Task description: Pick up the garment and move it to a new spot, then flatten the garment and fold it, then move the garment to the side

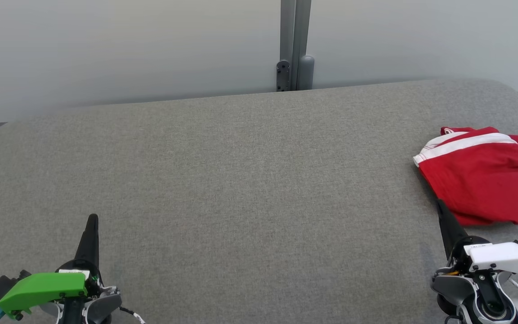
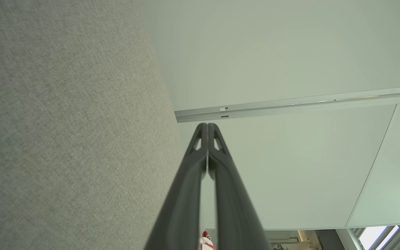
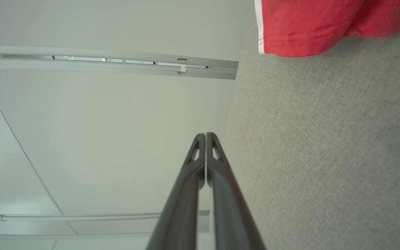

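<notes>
The garment (image 1: 484, 173) is red with white stripes and lies folded at the far right of the grey padded surface (image 1: 250, 180). Its red hem (image 3: 325, 27) fills the upper right of the right wrist view. My right gripper (image 1: 439, 204) is shut and empty, its tip just beside the garment's near left corner; whether it touches I cannot tell. In its own view the fingers (image 3: 205, 136) are pressed together. My left gripper (image 1: 92, 218) is at the lower left, far from the garment, shut and empty (image 2: 207, 125).
A pale wall runs behind the surface, with a grey vertical post (image 1: 294, 45) at its middle. The surface's rounded far corners show at left and right. A wide stretch of grey fabric lies between the two grippers.
</notes>
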Robot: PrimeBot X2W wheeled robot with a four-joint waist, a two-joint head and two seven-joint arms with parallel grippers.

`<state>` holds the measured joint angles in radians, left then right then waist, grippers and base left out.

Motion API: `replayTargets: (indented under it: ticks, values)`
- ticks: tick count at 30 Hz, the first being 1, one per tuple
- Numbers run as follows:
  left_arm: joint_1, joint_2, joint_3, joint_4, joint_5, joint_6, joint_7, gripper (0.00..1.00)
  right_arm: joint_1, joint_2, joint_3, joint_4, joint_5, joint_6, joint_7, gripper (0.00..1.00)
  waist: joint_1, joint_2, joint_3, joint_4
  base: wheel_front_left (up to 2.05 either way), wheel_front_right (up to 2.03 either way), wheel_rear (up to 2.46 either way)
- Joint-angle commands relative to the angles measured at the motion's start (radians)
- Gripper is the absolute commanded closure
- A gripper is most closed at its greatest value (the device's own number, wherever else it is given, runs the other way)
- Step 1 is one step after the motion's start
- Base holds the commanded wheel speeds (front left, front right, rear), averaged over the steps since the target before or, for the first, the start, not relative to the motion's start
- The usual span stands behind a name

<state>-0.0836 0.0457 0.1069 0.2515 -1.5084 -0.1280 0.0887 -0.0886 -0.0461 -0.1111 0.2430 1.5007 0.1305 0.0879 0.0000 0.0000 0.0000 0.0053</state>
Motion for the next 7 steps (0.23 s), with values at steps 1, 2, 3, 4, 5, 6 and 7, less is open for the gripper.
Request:
replayTargets:
  ticks: [1,2,3,4,5,6,7]
  values:
    - [-0.022,0.007,0.005,-0.006,-0.028,-0.004,0.006,1.0,-0.017,-0.006,-0.002,0.0,0.024,0.0,0.008,1.0,0.0,0.0,0.0,-0.001,0.0,0.0,0.0]
    - [-0.024,0.007,0.005,-0.006,-0.034,-0.004,0.009,1.0,-0.018,-0.006,-0.002,0.001,0.031,0.0,0.009,1.0,0.0,0.0,0.001,-0.001,0.0,0.0,0.0]
    - [-0.025,0.007,0.006,-0.006,-0.038,-0.004,0.01,1.0,-0.018,-0.006,-0.003,0.001,0.038,0.0,0.01,1.0,0.0,0.0,0.001,-0.001,0.0,0.0,0.0]
    - [-0.026,0.007,0.006,-0.006,-0.045,-0.004,0.013,1.0,-0.019,-0.006,-0.003,0.001,0.046,0.0,0.013,1.0,0.0,0.0,0.001,-0.002,0.0,0.0,0.0]
    - [-0.026,0.007,0.006,-0.006,-0.051,-0.005,0.015,1.0,-0.02,-0.006,-0.003,0.001,0.053,0.0,0.015,1.0,0.0,0.0,0.001,-0.002,0.0,0.0,0.0]
    - [-0.026,0.007,0.007,-0.007,-0.057,-0.005,0.015,1.0,-0.021,-0.006,-0.003,0.001,0.061,0.0,0.017,1.0,0.0,0.0,0.001,-0.002,0.0,0.0,0.0]
    - [-0.027,0.007,0.007,-0.007,-0.064,-0.005,0.017,1.0,-0.022,-0.006,-0.003,0.002,0.068,0.0,0.018,1.0,0.0,0.0,0.002,-0.003,0.0,0.0,0.0]
